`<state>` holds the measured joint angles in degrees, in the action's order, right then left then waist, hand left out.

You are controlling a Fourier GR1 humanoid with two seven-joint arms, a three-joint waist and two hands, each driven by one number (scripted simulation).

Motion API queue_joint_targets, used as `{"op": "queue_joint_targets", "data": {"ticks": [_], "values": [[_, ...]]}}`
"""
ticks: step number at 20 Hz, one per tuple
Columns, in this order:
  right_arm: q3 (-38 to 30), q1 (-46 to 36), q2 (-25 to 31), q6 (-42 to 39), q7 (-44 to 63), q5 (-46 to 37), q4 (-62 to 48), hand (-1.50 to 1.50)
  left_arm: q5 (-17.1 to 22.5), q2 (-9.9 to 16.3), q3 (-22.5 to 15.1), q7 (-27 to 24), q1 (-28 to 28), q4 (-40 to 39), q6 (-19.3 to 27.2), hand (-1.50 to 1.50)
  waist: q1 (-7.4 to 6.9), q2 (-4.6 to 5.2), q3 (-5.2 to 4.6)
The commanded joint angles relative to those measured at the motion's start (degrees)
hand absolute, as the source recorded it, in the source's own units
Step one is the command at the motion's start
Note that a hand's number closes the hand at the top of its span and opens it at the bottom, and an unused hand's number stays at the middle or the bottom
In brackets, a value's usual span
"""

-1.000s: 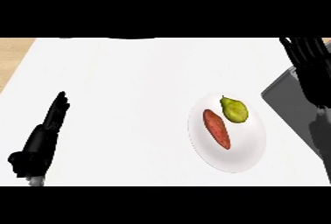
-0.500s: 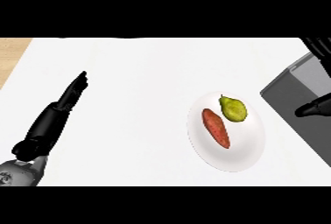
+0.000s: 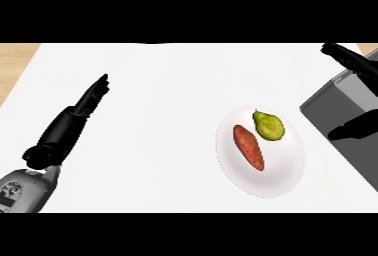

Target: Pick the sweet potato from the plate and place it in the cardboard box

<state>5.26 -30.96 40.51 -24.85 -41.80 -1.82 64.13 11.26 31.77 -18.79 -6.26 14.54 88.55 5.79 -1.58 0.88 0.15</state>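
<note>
So the sweet potato point(image 3: 249, 147) is lying on the white plate point(image 3: 284, 172), just left of a green pear point(image 3: 269, 125), nothing touching it. My right hand point(image 3: 353, 59) hovers right of the plate, over the grey box point(image 3: 341, 107), fingers straight, holding nothing. My left hand point(image 3: 70, 123) is well left of the plate over the white counter point(image 3: 170, 90), fingers straight and empty too.

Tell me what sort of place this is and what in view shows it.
Probably a kitchen counter set up for food handling: a white counter top with a wooden strip at its left edge, a white plate holding a sweet potato and a pear, and a grey box at the right.
</note>
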Motion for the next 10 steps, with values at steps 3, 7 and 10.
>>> {"op": "queue_joint_targets", "data": {"ticks": [3, 7, 10], "values": [[10.19, -2.08, 3.89, 0.39, -4.16, -14.50, 2.88, -1.50, -0.02, -0.44, 0.46, 0.18, 0.10, -1.43, -1.45, 0.00, 0.37, -0.58, -0.16], [15.72, -1.12, 5.35, -0.11, 0.01, -19.07, 11.96, -1.50, -0.36, -0.86, 1.48, 3.33, 2.63, -1.46, -1.10, 0.00, 1.90, -1.11, -0.20], [16.89, -2.83, 5.43, -1.54, 5.16, -21.52, 15.44, -1.50, -1.00, -1.44, 2.84, 0.89, 2.86, -4.09, -2.08, 0.00, 1.93, -0.95, -0.22]]}}
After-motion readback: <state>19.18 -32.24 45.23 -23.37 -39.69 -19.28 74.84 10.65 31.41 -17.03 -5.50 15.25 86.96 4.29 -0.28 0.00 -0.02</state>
